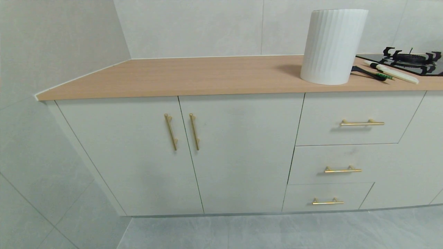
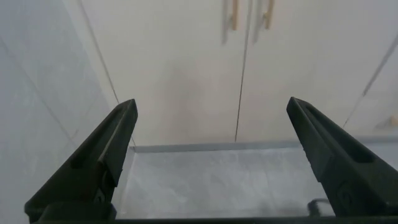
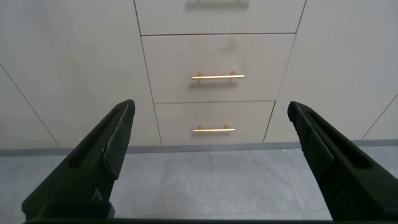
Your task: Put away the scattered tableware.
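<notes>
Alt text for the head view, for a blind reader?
A tall white ribbed container stands on a wooden countertop, with utensils lying beside it near a black gas hob. Below are two closed cabinet doors and three closed drawers.

Countertop point(image 1: 193, 74): open run from the left wall corner to the ribbed white container point(image 1: 332, 46) at right. Right of container: utensils point(image 1: 387, 72) lying flat, hob burner point(image 1: 412, 58) behind. Below: cabinet doors point(image 1: 138, 155) and drawers point(image 1: 360, 110), shut.

One white ribbed canister point(image 1: 332, 45), about three utensils point(image 1: 394, 74), two cabinet doors point(image 1: 131, 155), three drawers point(image 1: 322, 114), five handles point(image 1: 170, 132).
</notes>
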